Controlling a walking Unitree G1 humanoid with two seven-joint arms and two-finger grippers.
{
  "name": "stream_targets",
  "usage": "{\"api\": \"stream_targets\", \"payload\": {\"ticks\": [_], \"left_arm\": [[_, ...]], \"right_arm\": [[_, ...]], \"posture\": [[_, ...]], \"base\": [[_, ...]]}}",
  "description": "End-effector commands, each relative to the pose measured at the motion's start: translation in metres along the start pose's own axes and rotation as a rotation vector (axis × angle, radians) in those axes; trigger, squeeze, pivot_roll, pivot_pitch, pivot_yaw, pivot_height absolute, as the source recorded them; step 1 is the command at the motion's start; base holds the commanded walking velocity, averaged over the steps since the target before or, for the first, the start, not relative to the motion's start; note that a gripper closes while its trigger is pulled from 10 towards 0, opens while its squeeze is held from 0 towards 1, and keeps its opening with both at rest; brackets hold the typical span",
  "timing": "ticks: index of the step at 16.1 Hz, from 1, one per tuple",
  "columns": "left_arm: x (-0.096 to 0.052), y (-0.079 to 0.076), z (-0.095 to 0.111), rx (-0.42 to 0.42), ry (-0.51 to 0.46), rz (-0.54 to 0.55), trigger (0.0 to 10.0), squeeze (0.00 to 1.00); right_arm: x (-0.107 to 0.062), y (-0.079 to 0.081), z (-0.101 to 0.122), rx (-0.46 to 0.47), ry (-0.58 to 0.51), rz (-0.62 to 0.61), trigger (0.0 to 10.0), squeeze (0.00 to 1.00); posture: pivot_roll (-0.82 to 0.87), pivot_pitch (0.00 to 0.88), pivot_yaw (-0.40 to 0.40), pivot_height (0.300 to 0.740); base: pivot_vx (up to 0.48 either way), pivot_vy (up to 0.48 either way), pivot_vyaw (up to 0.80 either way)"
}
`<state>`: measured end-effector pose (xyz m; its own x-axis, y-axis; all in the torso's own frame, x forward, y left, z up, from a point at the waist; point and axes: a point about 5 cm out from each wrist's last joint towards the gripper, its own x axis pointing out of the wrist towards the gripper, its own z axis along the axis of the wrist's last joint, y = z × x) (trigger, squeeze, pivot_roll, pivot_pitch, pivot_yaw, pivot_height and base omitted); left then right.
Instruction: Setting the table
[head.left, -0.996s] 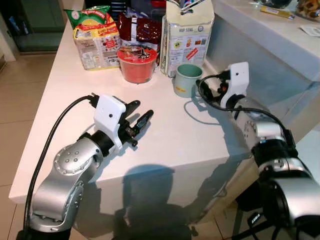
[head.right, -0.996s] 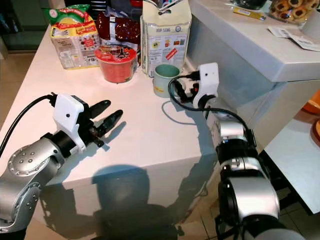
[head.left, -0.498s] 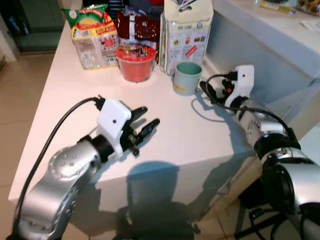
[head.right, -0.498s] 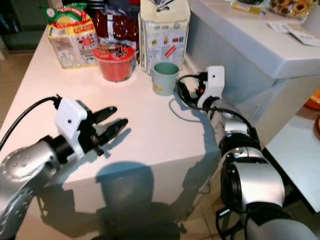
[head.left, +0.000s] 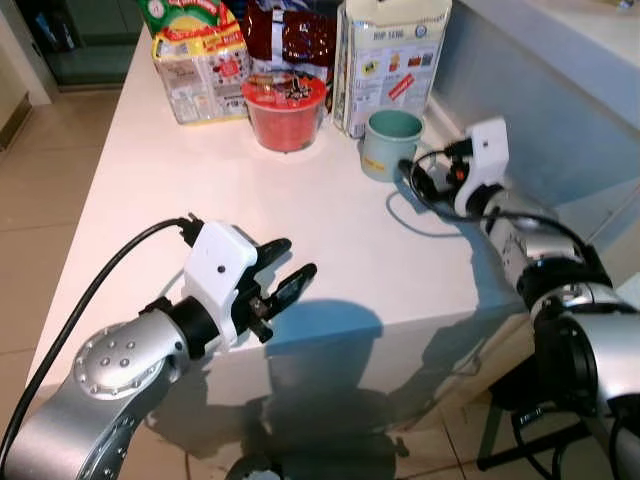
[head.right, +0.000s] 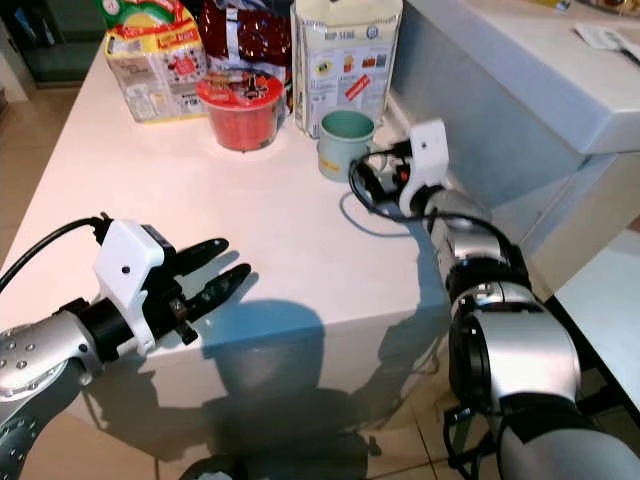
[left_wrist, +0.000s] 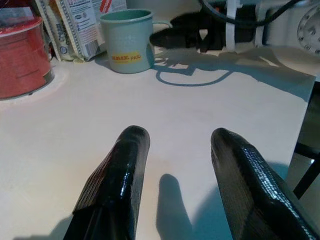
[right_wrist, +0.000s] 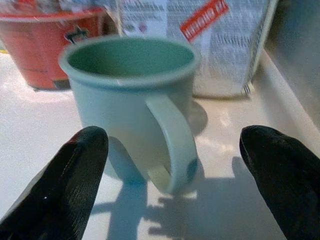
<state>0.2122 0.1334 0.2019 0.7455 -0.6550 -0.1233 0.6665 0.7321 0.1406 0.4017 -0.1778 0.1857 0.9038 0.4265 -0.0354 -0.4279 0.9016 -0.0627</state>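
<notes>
A pale green mug (head.left: 392, 143) stands upright near the back right of the white table (head.left: 160, 190), its handle turned toward my right arm. In the right wrist view the mug (right_wrist: 131, 95) is close, its handle in line with the gap of my right gripper (right_wrist: 174, 134), whose fingers (right_wrist: 75, 175) are spread wide. That right gripper (head.right: 366, 180) is open, just right of the mug. My left gripper (head.left: 293, 262) hovers open and empty over the table near its front edge, its fingers (left_wrist: 120, 170) pointing toward the mug (left_wrist: 126, 42).
Behind the mug stand a red noodle bowl (head.left: 286, 110), a tall paper bag (head.left: 390, 55), a noodle multipack (head.left: 200, 60) and a dark red packet (head.left: 295, 35). A raised grey counter (head.right: 520, 90) walls the table's right side. Tiled floor (head.left: 40, 230) lies to the left.
The whole view has shifted. My left gripper now sits closer to the table's front edge. My right gripper stays open beside the mug's handle.
</notes>
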Motion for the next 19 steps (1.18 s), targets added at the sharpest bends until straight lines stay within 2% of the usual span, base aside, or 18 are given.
{"api": "stream_targets", "payload": {"ticks": [1, 5, 6, 7, 9, 14, 19], "left_arm": [[-0.003, -0.003, 0.002, -0.005, 0.001, 0.003, 10.0, 0.00], [-0.005, -0.003, 0.003, -0.013, 0.008, 0.040, 10.0, 0.00], [-0.004, -0.002, 0.004, -0.013, 0.008, 0.039, 10.0, 0.00], [-0.003, -0.002, 0.004, -0.013, 0.009, 0.042, 10.0, 0.00], [-0.004, -0.003, 0.005, -0.016, 0.011, 0.044, 10.0, 0.00], [-0.003, -0.004, 0.004, -0.023, 0.014, 0.038, 10.0, 0.00], [-0.004, -0.005, 0.005, -0.024, 0.006, 0.035, 10.0, 0.00]], "right_arm": [[0.000, -0.001, 0.005, -0.024, -0.005, 0.025, 10.0, 0.00], [0.004, 0.012, 0.004, 0.060, -0.038, 0.133, 10.0, 0.00], [0.005, 0.014, 0.001, 0.071, -0.030, 0.132, 9.1, 0.00], [0.005, 0.016, -0.002, 0.090, -0.024, 0.132, 3.7, 0.00], [0.005, 0.018, -0.003, 0.095, -0.025, 0.150, 0.0, 0.00], [0.007, 0.022, -0.004, 0.103, -0.011, 0.175, 0.0, 0.00], [0.007, 0.021, -0.007, 0.088, 0.024, 0.141, 0.0, 0.00]], "posture": [[0.30, 0.108, -0.020, 0.740], [0.31, 0.106, -0.016, 0.740], [0.31, 0.105, -0.016, 0.740], [0.31, 0.107, -0.016, 0.740], [0.30, 0.108, -0.017, 0.740], [0.31, 0.101, -0.022, 0.740], [0.31, 0.092, -0.025, 0.740]], "base": [[0.000, 0.000, 0.00], [0.000, 0.000, 0.00], [0.000, 0.000, 0.00], [0.000, 0.000, 0.00], [0.000, 0.000, 0.00], [0.000, 0.000, 0.00], [0.000, 0.000, 0.00]]}}
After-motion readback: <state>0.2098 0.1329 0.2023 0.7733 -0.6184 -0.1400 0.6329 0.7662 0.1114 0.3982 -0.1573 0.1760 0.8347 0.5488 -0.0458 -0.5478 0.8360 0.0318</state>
